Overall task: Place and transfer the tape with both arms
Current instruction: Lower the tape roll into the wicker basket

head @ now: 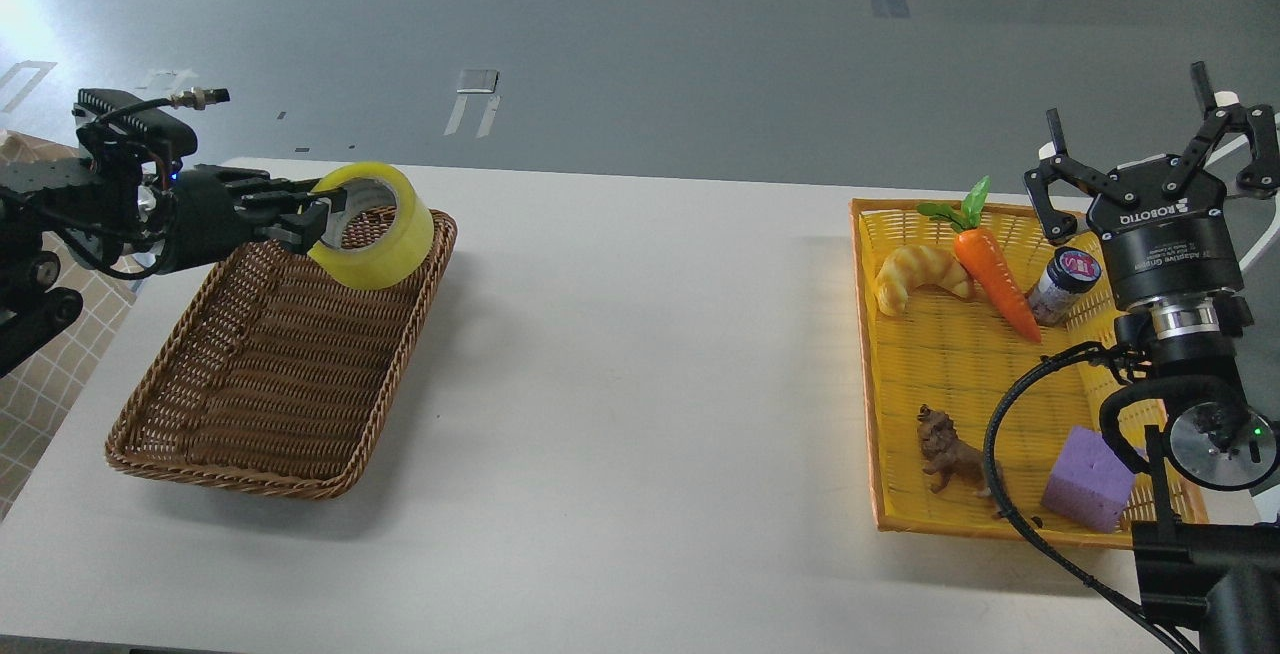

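Observation:
The tape point(385, 244), a wide roll of translucent yellow packing tape with a grey-white core, hangs over the far right corner of the brown wicker basket point(250, 394). My left gripper point(318, 217) comes in from the left and is shut on the roll's left wall, one finger inside the core. My right gripper point(1140, 159) is open and empty, fingers spread and pointing up, above the right side of the yellow tray point(868, 364).
The yellow tray holds a toy croissant point(920, 274), a carrot point(990, 274), a small jar point(1062, 282), a brown animal figure point(950, 449) and a purple block point(1088, 479). The white table point(640, 384) lies between basket and tray.

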Action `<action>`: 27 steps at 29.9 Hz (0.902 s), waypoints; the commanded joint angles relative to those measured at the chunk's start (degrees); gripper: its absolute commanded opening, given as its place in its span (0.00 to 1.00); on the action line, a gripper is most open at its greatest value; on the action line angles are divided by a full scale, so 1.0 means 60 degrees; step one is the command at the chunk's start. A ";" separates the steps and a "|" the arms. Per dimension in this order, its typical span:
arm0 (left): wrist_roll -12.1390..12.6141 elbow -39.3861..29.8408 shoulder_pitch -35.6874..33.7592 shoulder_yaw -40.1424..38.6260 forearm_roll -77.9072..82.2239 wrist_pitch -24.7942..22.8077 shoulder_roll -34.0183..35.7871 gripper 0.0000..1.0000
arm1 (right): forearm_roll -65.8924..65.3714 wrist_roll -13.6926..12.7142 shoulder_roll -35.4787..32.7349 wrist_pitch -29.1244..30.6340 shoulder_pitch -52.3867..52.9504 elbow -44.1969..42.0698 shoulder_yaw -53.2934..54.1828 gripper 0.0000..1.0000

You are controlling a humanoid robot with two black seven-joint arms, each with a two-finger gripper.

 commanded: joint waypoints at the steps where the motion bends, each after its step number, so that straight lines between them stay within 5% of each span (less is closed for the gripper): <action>1: -0.0228 0.0325 0.0357 -0.0001 0.0002 0.0295 0.0007 0.00 | 0.0000 0.0000 0.0000 0.0000 -0.0014 0.0002 0.0001 1.00; 27: -0.0404 0.1557 0.1325 0.0643 -0.0056 0.1322 -0.0081 0.00 | 0.0000 0.0000 0.0000 0.0000 -0.0131 0.0002 -0.0014 1.00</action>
